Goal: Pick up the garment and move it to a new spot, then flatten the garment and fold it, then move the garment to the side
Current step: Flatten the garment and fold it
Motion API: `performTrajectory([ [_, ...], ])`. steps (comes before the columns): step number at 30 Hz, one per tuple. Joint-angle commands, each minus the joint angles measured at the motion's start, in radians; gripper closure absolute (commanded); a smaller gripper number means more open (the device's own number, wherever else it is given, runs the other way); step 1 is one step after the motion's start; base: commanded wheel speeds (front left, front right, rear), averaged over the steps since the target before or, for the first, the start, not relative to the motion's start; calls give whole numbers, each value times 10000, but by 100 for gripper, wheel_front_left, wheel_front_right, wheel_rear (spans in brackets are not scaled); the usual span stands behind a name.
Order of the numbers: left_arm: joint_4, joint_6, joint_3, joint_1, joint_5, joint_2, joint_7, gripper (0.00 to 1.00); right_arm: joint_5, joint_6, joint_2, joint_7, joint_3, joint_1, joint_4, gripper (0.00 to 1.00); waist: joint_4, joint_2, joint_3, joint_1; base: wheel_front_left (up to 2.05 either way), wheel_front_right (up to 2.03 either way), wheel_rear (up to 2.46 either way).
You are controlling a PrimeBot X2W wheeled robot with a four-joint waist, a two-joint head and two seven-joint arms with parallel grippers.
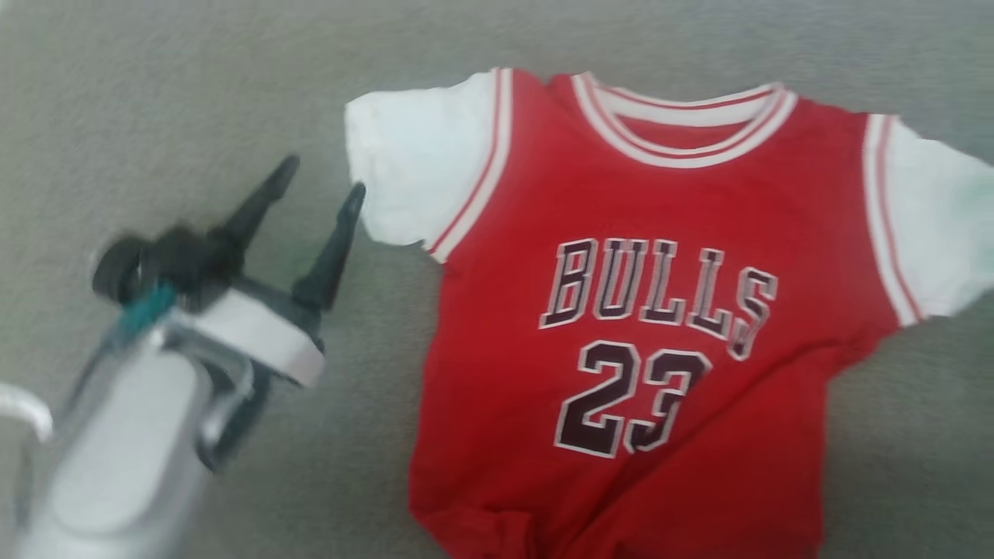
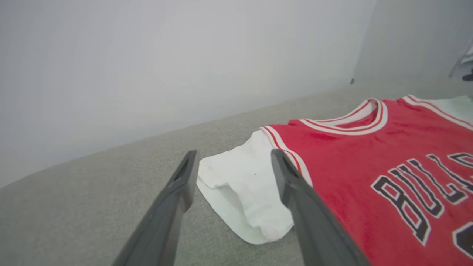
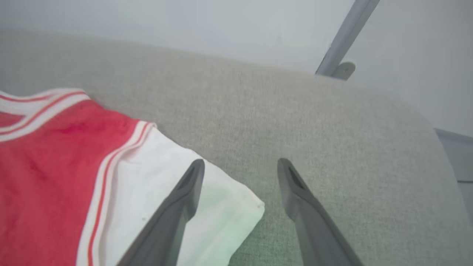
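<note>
Finds the garment [image 1: 660,272] spread face-up on the grey cushion [image 1: 155,93], collar far and hem near, left gripper [image 1: 324,177] with fingers wide apart and empty just beside its left white sleeve [image 1: 411,171], right gripper [image 3: 241,162] likewise spread, empty, over the right sleeve [image 3: 221,207] corner.

one garment [image 1: 660,310], two sleeves [image 1: 411,171], one left hand [image 1: 324,176], one right hand [image 3: 241,162], one grey surface [image 1: 194,78]
</note>
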Motion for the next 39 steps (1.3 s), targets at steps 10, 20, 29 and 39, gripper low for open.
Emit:
performTrajectory([
  [10, 894, -15, -3606, -3500, -2867, 2950, 3452, 0, 90, -12, 1260, -2681, 556, 990, -2122, 0, -2059, 0, -75, 0, 0, 0, 0],
  [20, 1907, -15, -6181, -6526, -5879, 4739, 7607, 0, -276, -12, 2199, -2780, 1161, 1756, -3616, 0, -3779, 0, 925, 0, 0, 0, 0],
  [29, 2634, 8, -8251, -7548, -6298, 5361, 8479, 0, -428, -12, 2497, -2722, 1340, 1743, -3778, 0, -4247, 0, 1471, 0, 0, 0, 0],
  [39, 1665, -29, -9558, -7998, -7701, 5469, 9042, 100, -112, -12, 2022, -2013, 1822, 796, -4007, 0, -3866, 0, 1728, 0, 0, 0, 0],
])
